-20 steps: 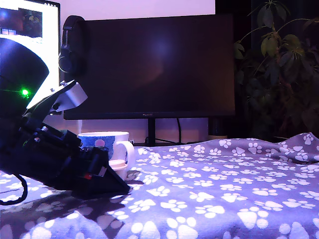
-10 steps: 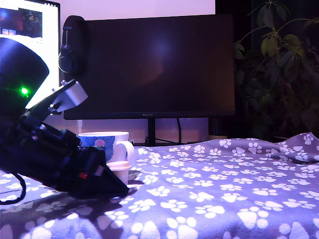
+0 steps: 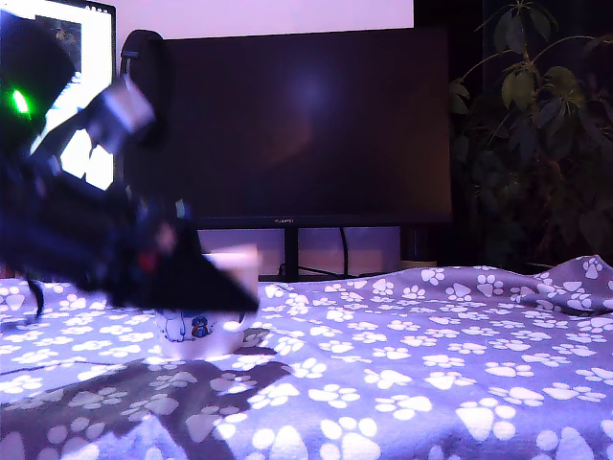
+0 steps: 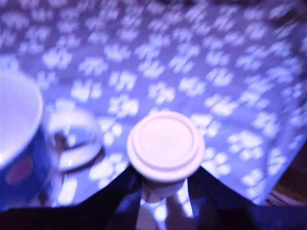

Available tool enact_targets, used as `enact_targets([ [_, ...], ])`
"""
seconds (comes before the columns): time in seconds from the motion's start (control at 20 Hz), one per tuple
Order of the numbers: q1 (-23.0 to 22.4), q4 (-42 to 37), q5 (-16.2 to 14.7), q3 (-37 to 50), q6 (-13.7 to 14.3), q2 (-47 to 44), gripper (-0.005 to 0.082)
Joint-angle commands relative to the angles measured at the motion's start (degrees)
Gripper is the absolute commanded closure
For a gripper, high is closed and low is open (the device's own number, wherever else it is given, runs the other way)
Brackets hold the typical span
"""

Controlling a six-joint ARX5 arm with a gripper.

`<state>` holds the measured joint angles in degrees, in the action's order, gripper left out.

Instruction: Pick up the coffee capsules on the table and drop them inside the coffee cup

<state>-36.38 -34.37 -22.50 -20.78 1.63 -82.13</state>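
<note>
My gripper (image 3: 241, 287) is shut on a cream-white coffee capsule (image 3: 233, 263), held off the table (image 3: 431, 383) just beside the coffee cup. Only the lower part of the white coffee cup (image 3: 192, 332) shows in the exterior view, under the dark fingers. In the wrist view the capsule (image 4: 165, 143) shows its round flanged face, pinched between the two dark fingers (image 4: 117, 194) of the gripper (image 4: 163, 181). The cup (image 4: 17, 129), with its blue band and its handle (image 4: 72, 139), stands beside it on the paw-print cloth (image 4: 216, 72). The wrist view is blurred.
A large dark monitor (image 3: 297, 125) on a stand rises behind the cup. A lit screen (image 3: 67, 38) and headphones (image 3: 139, 57) are at the exterior view's left, a leafy plant (image 3: 536, 134) at its right. The cloth bunches up into a fold (image 3: 575, 283) at the far right.
The arm has lifted from the cloth beside the cup, taking the cream capsule up with it to about the height of the cup's rim. The cup has stayed in place.
</note>
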Motion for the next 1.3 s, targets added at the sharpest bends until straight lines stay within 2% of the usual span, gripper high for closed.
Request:
enact_targets([
  [0.0, -0.13, 1.11, -0.42, 0.17, 0.37, 2.84, 0.0683],
  [0.15, 0.48, 3.54, 0.11, 0.17, 0.42, 7.80, 0.0683],
  [0.25, 1.57, 4.83, 1.55, 0.17, 0.46, 10.36, 0.0683],
  [0.55, 7.82, 6.01, 5.03, 0.17, 1.88, 12.15, 0.0683],
  [0.8, 12.63, 5.77, 5.01, -1.14, 1.84, 12.07, 0.0683],
  [1.0, 12.87, 7.67, 5.01, -3.67, 1.44, 11.98, 0.0683],
  [1.25, 12.87, 13.86, 4.96, -8.15, 1.44, 9.79, 0.0683],
])
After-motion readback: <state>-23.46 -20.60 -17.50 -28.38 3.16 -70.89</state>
